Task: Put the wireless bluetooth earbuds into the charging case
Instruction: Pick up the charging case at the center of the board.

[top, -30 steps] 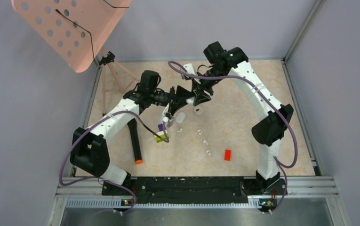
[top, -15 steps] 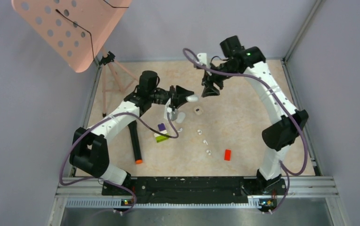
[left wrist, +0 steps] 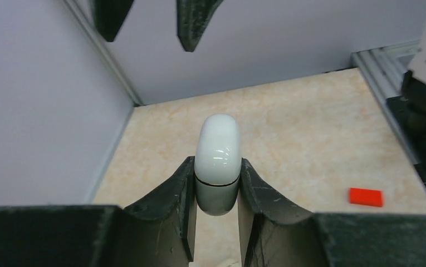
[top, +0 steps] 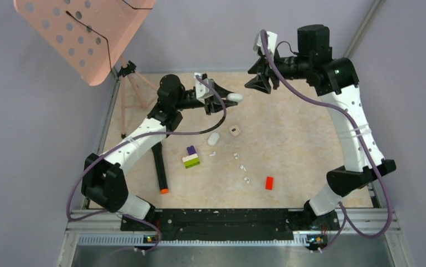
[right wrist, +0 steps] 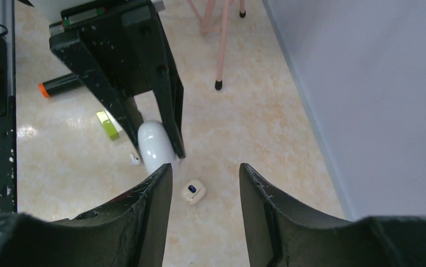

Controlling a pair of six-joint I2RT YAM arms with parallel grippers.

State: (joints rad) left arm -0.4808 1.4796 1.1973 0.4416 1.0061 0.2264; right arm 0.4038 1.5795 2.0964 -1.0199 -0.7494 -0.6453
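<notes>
My left gripper (top: 223, 97) (left wrist: 216, 169) is shut on a white pebble-shaped charging case (top: 234, 97) (left wrist: 217, 158), held lid-closed above the back of the table. The case's rounded end sticks out past the fingertips. My right gripper (top: 258, 82) (right wrist: 206, 173) hangs open and empty just right of it, facing it; in its wrist view the held case (right wrist: 155, 146) shows between the left fingers (right wrist: 127, 67). Several tiny white earbuds (top: 212, 154) (top: 235, 156) (top: 243, 167) lie loose on the table. One earbud (right wrist: 135, 160) shows beside the held case.
A second white case (top: 214, 138) and a small beige case (top: 234, 130) (right wrist: 193, 192) lie mid-table. A purple-and-green brick stack (top: 191, 157), red brick (top: 269, 182) (left wrist: 365, 196), and black marker (top: 160, 169) lie nearer the front. A pink tripod (top: 135, 92) stands back left.
Both grippers were together at the case. The left one shut on it and carried it up and toward the back; the right arm drew away up and to the right, empty.
</notes>
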